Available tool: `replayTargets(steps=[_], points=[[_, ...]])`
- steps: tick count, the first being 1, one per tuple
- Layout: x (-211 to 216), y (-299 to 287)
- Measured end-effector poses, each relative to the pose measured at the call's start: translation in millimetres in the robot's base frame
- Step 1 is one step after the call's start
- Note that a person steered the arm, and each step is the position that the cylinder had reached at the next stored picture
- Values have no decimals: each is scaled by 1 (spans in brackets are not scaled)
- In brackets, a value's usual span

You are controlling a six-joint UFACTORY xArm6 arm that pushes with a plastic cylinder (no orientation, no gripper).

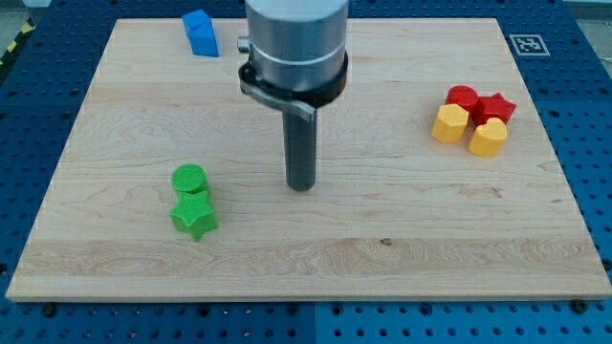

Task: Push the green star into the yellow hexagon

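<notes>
The green star [194, 218] lies at the view's lower left on the wooden board, touching a green round block [189, 180] just above it. The yellow hexagon [449, 123] sits at the view's right, in a tight cluster with other blocks. My tip [301, 186] rests on the board near the middle, to the right of and slightly above the green star, well apart from it. The yellow hexagon is far to the tip's right and a little higher in the view.
Beside the yellow hexagon are a red round block [463, 97], a red star [495, 107] and a second yellow block [489, 139]. A blue block [200, 33] stands at the top left. The wooden board [382, 239] has blue perforated table around its edges.
</notes>
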State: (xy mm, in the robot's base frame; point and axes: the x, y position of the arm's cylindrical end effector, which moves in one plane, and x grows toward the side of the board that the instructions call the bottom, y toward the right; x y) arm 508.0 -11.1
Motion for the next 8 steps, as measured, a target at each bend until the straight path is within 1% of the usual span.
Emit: replayTargets(steps=[1,2,3,4,5,7,8], points=[[35,-8],[62,-42],[77,-96],[78,-171],[65,-175],[42,-120],[41,-120]])
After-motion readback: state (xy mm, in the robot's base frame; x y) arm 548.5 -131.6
